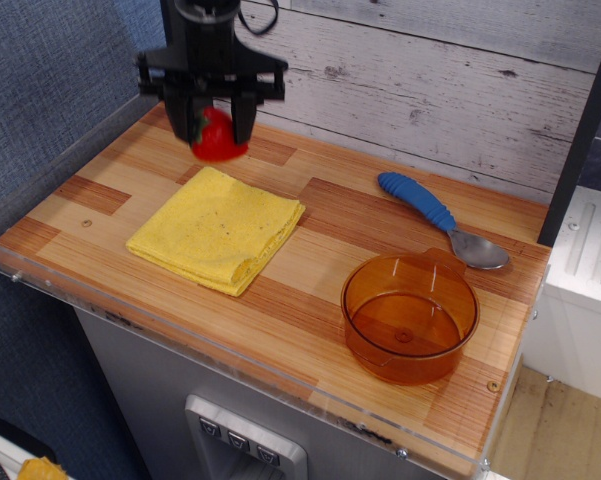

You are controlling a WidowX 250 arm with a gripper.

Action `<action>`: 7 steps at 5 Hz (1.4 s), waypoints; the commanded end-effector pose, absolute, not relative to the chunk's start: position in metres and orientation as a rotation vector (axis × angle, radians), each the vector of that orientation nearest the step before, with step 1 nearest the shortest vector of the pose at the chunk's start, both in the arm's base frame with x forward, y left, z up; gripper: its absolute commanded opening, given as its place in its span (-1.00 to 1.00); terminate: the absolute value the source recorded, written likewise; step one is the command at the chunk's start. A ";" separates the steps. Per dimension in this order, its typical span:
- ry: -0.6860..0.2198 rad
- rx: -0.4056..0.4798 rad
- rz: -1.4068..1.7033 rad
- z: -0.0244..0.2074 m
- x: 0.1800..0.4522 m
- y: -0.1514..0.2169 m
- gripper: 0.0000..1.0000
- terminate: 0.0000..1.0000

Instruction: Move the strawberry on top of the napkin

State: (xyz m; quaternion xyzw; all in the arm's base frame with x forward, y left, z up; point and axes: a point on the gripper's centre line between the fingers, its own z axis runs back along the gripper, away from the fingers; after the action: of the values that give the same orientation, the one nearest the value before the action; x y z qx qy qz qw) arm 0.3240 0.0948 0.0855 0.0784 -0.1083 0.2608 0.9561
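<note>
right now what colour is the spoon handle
Blue, with a bare metal bowl; the spoon shows clearly in the observation.image view.

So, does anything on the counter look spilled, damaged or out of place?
Nothing stands out. The napkin lies flat, the bowl is upright, the spoon rests beside it. The pincer holds the strawberry.
</note>
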 end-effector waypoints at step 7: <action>-0.275 0.110 0.626 0.075 0.289 0.097 1.00 -1.00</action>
State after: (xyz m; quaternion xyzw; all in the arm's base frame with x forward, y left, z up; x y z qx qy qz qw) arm 0.2831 0.0980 0.0557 0.0553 -0.1026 0.3103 0.9435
